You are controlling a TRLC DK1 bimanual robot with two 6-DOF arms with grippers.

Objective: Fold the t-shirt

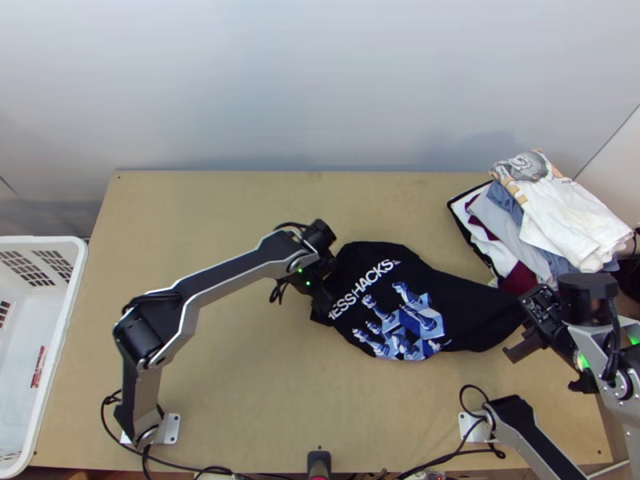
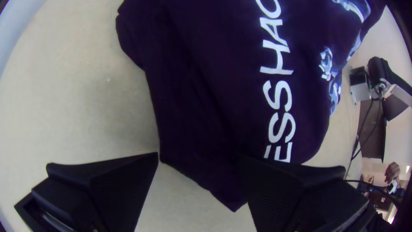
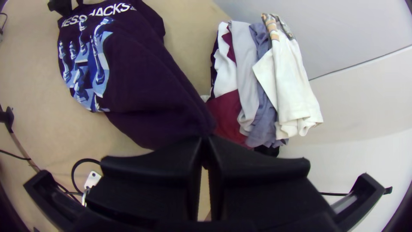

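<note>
The black t-shirt [image 1: 472,308] with white lettering and a blue chess print lies partly bunched, print up, slanting across the table's right half. At its upper left end is my left gripper [image 1: 320,302]; in the left wrist view the left gripper [image 2: 199,159] stands open, with a corner of the t-shirt [image 2: 201,107] between and beyond its fingers. At the cloth's right end is my right gripper [image 1: 526,324]. In the right wrist view the right gripper [image 3: 205,144] is shut on the drawn-out end of the t-shirt [image 3: 146,90].
A stack of folded clothes [image 1: 560,216] lies at the table's back right corner, close to the right gripper. A white basket [image 1: 72,320] stands at the left edge. Black cables run along the near edge of the wooden table [image 1: 240,384].
</note>
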